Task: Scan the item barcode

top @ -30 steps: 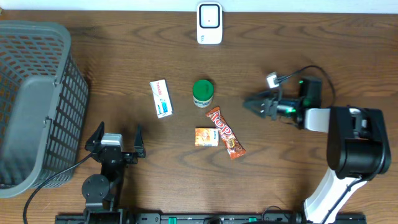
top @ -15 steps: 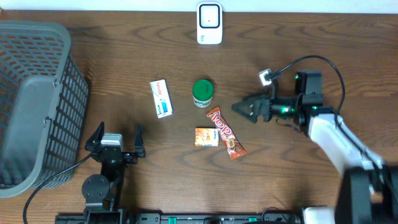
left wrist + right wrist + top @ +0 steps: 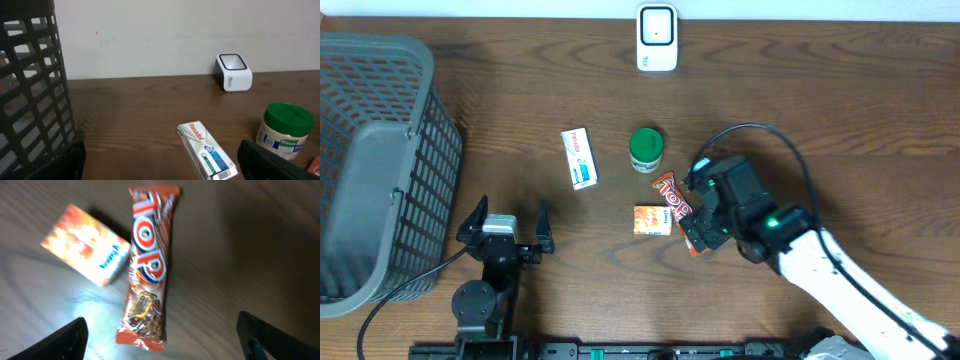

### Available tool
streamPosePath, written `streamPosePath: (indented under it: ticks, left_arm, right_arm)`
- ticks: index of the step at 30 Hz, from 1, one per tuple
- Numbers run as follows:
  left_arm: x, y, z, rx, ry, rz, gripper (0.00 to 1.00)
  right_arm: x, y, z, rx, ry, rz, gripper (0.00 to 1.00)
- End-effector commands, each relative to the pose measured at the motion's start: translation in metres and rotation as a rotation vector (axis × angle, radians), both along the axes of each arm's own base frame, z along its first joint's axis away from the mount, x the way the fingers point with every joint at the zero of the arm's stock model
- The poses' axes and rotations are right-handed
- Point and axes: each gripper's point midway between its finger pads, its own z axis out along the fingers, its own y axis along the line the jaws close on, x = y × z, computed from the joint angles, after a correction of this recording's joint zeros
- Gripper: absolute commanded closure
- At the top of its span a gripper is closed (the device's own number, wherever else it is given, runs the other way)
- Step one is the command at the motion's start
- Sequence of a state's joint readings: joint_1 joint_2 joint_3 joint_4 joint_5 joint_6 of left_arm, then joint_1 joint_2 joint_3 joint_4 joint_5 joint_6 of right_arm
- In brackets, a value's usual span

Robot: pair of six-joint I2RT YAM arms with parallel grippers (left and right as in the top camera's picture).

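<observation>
Thing to scan: I think it is the candy bar (image 3: 147, 270), because the right gripper (image 3: 160, 326) hangs right over it. It lies flat in the middle of the table (image 3: 840, 100), well apart from the scanner (image 3: 657, 38) at the far edge.
Right jaws: spread wide, with one finger on each side of the bar. They pinch nothing.
Left jaws: the left gripper (image 3: 510, 222) sits near the basket (image 3: 435, 170). Its jaws are spread wide too and hold nothing.
Worry one: the orange box (image 3: 85, 252) touches the side of the bar. A finger may bump it, or grab it along with the bar.
Worry two: the wrapper looks thin and shiny, and it lies flat. The fingers may slide over it or squash it.
Worry three: no barcode shows on the top face. It may be underneath, so the bar may need a turn before the scanner can read it.
Worry four: the green-lid jar (image 3: 646, 150) stands between the bar and the scanner. A low carry may knock it over.
Table top: dark brown wood with wavy lines. The right wrist view shows a bright patch of light beside the bar.
Room: a plain pale wall (image 3: 150, 35) stands behind the far edge of the table.
</observation>
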State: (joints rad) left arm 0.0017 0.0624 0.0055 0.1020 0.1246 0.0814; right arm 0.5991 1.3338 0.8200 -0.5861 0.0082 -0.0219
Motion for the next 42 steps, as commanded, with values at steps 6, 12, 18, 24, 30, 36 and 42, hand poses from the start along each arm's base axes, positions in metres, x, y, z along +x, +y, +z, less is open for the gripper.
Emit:
streamPosePath:
  ticks: [6, 12, 18, 24, 30, 36, 42]
  left_arm:
    - [0.0, 0.001, 0.002, -0.005, -0.007, 0.008, 0.04]
    - [0.0, 0.001, 0.002, -0.005, -0.008, 0.008, 0.04]
    - [0.0, 0.001, 0.002, -0.005, -0.007, 0.008, 0.04]
    - [0.0, 0.001, 0.002, -0.005, -0.008, 0.008, 0.04]
    - [0.0, 0.001, 0.002, -0.005, -0.008, 0.008, 0.04]
    - [0.0, 0.001, 0.002, -0.005, -0.007, 0.008, 0.04]
    - [0.0, 0.001, 0.002, -0.005, -0.007, 0.008, 0.04]
  right_arm:
    - [-0.017, 0.005, -0.037, -0.175, 0.03, -0.016, 0.21]
    - [-0.028, 0.011, -0.053, -0.269, 0.017, 0.001, 0.2]
    - [-0.032, 0.001, -0.085, -0.38, 0.07, 0.006, 0.27]
    - [-0.032, 0.0, -0.105, -0.409, 0.098, 0.011, 0.47]
    - [-0.035, -0.004, -0.109, -0.43, 0.114, 0.013, 0.64]
    - [-0.035, -0.004, -0.109, -0.427, 0.115, 0.006, 0.85]
    - [-0.042, 0.01, -0.106, -0.351, 0.165, 0.016, 0.99]
